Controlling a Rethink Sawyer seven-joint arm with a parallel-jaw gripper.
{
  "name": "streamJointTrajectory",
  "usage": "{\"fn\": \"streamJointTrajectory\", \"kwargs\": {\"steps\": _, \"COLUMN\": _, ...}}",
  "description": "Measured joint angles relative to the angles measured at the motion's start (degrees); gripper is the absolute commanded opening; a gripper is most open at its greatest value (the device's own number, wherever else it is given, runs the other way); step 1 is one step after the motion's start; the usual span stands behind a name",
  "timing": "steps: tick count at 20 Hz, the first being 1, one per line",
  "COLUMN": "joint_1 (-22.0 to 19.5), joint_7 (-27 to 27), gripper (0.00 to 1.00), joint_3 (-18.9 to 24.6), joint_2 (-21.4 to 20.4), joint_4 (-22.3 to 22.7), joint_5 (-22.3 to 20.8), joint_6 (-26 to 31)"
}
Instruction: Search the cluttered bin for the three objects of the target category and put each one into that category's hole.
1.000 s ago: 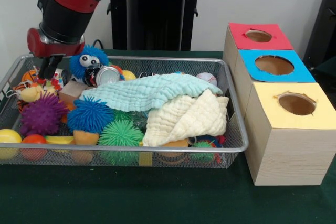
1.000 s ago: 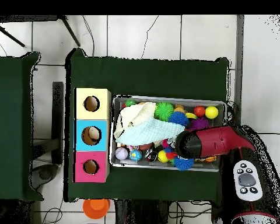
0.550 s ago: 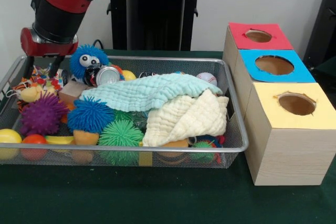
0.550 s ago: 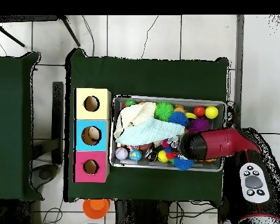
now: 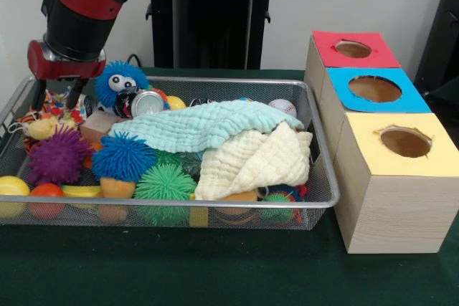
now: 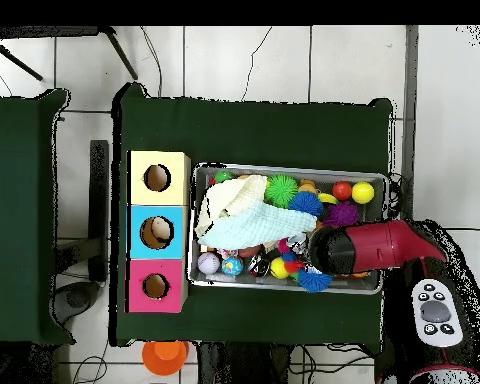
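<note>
My gripper [image 5: 56, 97] hangs open over the far left corner of the wire mesh bin [image 5: 215, 204], its two black fingers apart just above a multicoloured toy [image 5: 54, 103]. Nothing is held. Beside it sit a blue fuzzy ball with googly eyes [image 5: 118, 80] and a silver can [image 5: 147, 102]. To the right stand three wooden boxes with round holes: red [image 5: 353, 49], blue [image 5: 374, 89] and yellow [image 5: 405, 141]. In the overhead view the red arm [image 6: 369, 247] covers the gripper at the bin's [image 6: 284, 168] right end.
A mint cloth [image 5: 197, 123] and a cream cloth [image 5: 254, 159] cover the bin's middle and right. Purple [image 5: 57, 155], blue [image 5: 123, 155] and green [image 5: 165, 183] spiky balls, a baseball [image 5: 282, 107], a wooden block [image 5: 97, 125] and small red and yellow balls fill the rest.
The gripper has come down a little and shifted slightly left in the front view. Its fingers stand wider apart than a second ago. Nothing is in it.
</note>
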Motion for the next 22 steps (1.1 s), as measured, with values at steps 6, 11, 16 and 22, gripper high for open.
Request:
{"fn": "streamJointTrajectory", "kwargs": {"steps": 6, "joint_1": -0.48, "joint_7": 0.00, "gripper": 1.00, "joint_3": 0.19, "joint_2": 0.59, "joint_4": 0.00, "joint_5": -0.01, "joint_6": -4.48}}
{"fn": "streamJointTrajectory", "kwargs": {"steps": 11, "joint_1": -0.55, "joint_7": 0.00, "gripper": 1.00, "joint_3": 0.29, "joint_2": 0.66, "joint_4": 0.00, "joint_5": -0.01, "joint_6": -7.25}}
{"fn": "streamJointTrajectory", "kwargs": {"steps": 16, "joint_1": -0.56, "joint_7": 0.00, "gripper": 1.00, "joint_3": 0.28, "joint_2": 1.11, "joint_4": -0.23, "joint_5": -0.01, "joint_6": -7.43}}
{"fn": "streamJointTrajectory", "kwargs": {"steps": 22, "joint_1": -0.29, "joint_7": 0.00, "gripper": 1.00, "joint_3": 0.03, "joint_2": 3.27, "joint_4": -1.83, "joint_5": -0.01, "joint_6": -7.32}}
